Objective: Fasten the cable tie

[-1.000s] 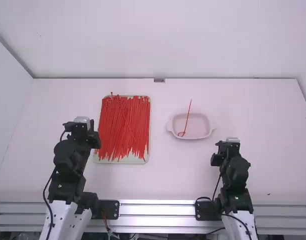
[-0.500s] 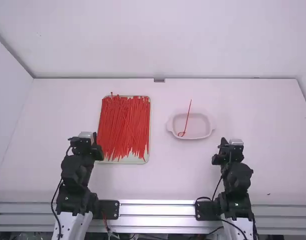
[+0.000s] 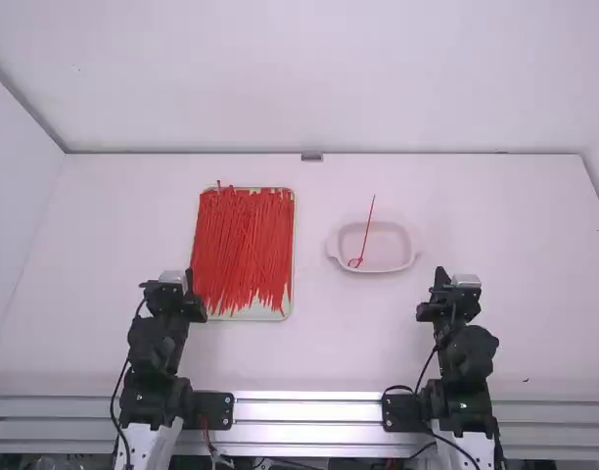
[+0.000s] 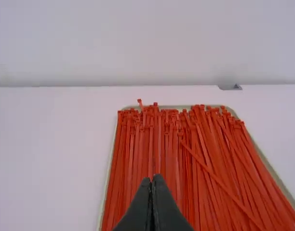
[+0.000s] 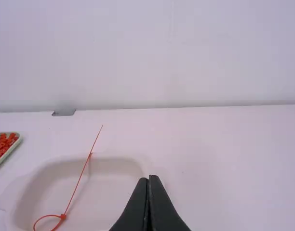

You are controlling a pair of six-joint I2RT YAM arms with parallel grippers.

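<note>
A pile of loose red cable ties (image 3: 243, 248) (image 4: 186, 159) fills a pale tray (image 3: 288, 294). One fastened red cable tie (image 3: 360, 240) (image 5: 75, 185) lies in a white dish (image 3: 373, 247) (image 5: 27, 192), its small loop at the near end and its tail sticking out over the far rim. My left gripper (image 3: 177, 297) (image 4: 152, 180) is shut and empty at the tray's near left corner. My right gripper (image 3: 441, 294) (image 5: 148, 180) is shut and empty, about halfway back over the table, just right of the dish.
A small grey bracket (image 3: 311, 156) sits at the table's far edge. White walls close the left and back sides. Open table surface lies right of the dish and left of the tray.
The left arm has drawn back toward its base and lowered, and the right arm has risen. The grippers stay shut. The ties and the dish have not moved.
</note>
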